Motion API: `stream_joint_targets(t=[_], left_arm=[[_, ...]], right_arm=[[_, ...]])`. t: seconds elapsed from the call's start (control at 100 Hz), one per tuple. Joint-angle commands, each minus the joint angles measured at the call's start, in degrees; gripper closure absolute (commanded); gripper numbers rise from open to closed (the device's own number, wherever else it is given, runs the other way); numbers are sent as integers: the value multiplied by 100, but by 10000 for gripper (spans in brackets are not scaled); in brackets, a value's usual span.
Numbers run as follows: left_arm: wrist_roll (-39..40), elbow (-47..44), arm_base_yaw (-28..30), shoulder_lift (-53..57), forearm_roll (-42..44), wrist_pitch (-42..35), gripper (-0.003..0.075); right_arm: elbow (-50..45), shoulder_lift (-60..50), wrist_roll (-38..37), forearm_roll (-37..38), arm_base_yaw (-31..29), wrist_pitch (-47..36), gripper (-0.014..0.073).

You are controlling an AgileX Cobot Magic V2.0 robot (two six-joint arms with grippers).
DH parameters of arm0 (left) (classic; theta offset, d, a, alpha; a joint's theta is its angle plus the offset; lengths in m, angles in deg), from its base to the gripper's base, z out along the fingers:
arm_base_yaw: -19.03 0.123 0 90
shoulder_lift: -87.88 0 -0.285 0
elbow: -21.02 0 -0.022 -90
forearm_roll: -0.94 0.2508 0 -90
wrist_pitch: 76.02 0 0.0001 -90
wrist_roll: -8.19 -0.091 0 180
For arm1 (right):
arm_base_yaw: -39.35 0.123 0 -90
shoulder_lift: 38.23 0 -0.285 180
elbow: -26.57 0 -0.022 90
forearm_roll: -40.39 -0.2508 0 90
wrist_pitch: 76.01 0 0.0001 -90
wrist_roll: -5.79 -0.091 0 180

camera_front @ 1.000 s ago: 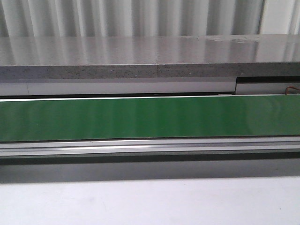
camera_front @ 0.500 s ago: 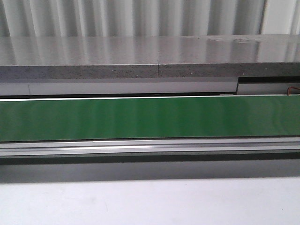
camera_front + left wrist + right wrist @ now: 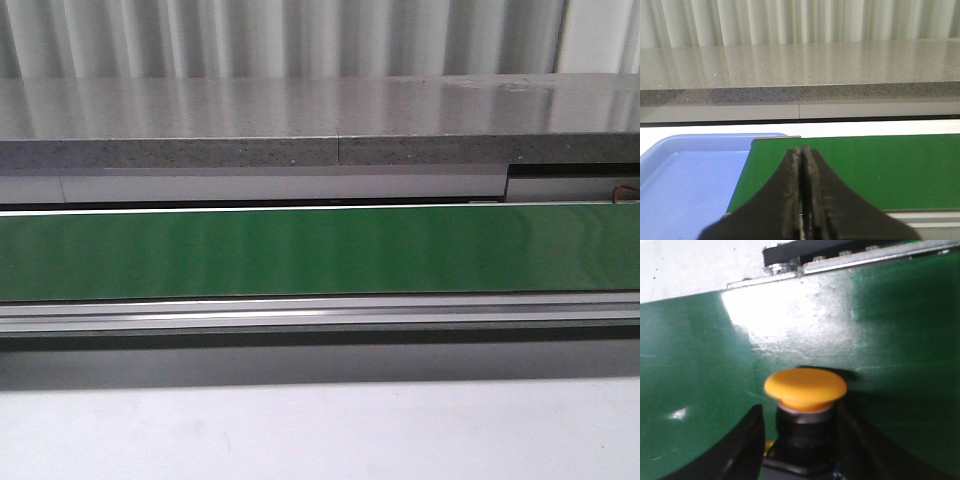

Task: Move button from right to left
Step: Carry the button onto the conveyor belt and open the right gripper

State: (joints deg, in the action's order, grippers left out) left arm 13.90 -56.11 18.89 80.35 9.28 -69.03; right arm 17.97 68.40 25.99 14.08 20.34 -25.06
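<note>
The button [image 3: 805, 385] shows only in the right wrist view: an orange mushroom head on a black collar, just above the green belt [image 3: 695, 390]. My right gripper [image 3: 800, 450] has a finger on each side of it, and its lower block fills the space between them. A thin gap shows beside the collar on one side. My left gripper [image 3: 801, 150] is shut and empty, over the end of the green belt [image 3: 880, 165] beside a blue tray [image 3: 685, 180]. Neither gripper nor the button shows in the front view.
The green conveyor belt [image 3: 320, 250] runs across the front view, with a metal rail [image 3: 320, 315] in front and a grey stone counter [image 3: 320, 120] behind. The belt's metal end bracket [image 3: 850, 257] lies beyond the button.
</note>
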Motion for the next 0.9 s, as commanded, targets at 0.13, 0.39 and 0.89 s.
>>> stream_joint_targets(t=[0.13, 0.39, 0.89], left_arm=[[72, -141, -44, 208, 1, -491, 740], [72, -141, -44, 208, 1, -491, 740], [72, -141, -44, 208, 1, -491, 740]], right_arm=[[225, -208, 42, -163, 1, -128, -8], [400, -563, 365, -310, 15, -130, -36], [-605, -2967, 853, 287, 1357, -1944, -14]])
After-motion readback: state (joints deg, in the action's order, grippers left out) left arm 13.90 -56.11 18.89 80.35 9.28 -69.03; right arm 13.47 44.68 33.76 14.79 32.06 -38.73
